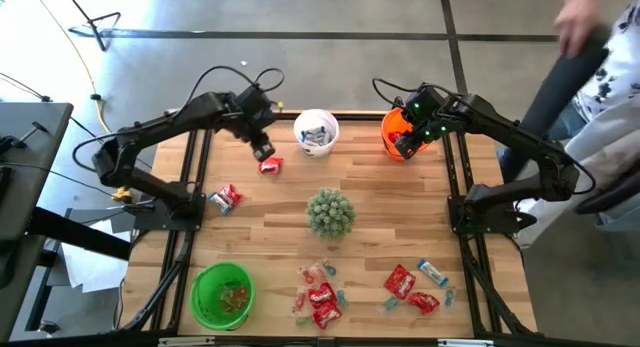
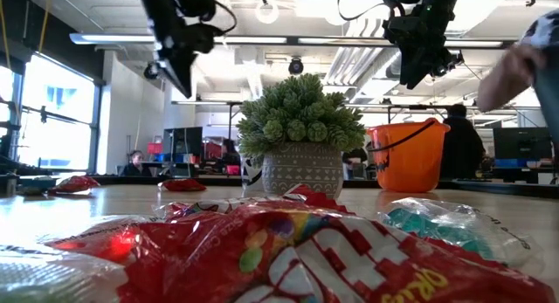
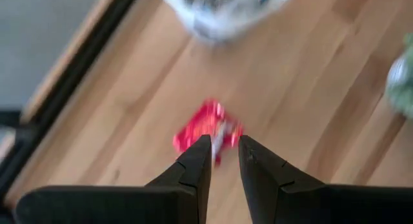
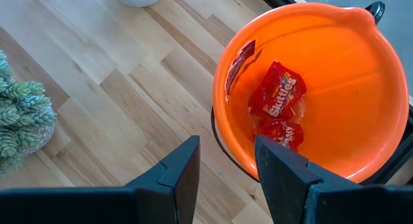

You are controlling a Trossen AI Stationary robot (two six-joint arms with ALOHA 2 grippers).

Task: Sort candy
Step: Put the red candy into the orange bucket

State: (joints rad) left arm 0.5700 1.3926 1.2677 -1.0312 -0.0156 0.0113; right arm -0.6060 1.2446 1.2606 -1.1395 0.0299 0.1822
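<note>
1. The left pincer [image 1: 263, 149] hangs above a red candy packet [image 1: 270, 165] on the wooden bench [image 1: 380, 212], near the white bucket [image 1: 316, 132]; its fingers [image 3: 197, 162] are slightly spread with nothing between them.
2. The right pincer [image 1: 405, 142] is over the orange bucket [image 4: 361, 75], spread and empty; two red Skittles packets [image 4: 277, 88] lie inside.
3. More candy [image 1: 320, 295] lies near the front edge, beside the green bucket [image 1: 223, 294].
4. A potted plant [image 1: 329, 212] stands mid-bench.
</note>
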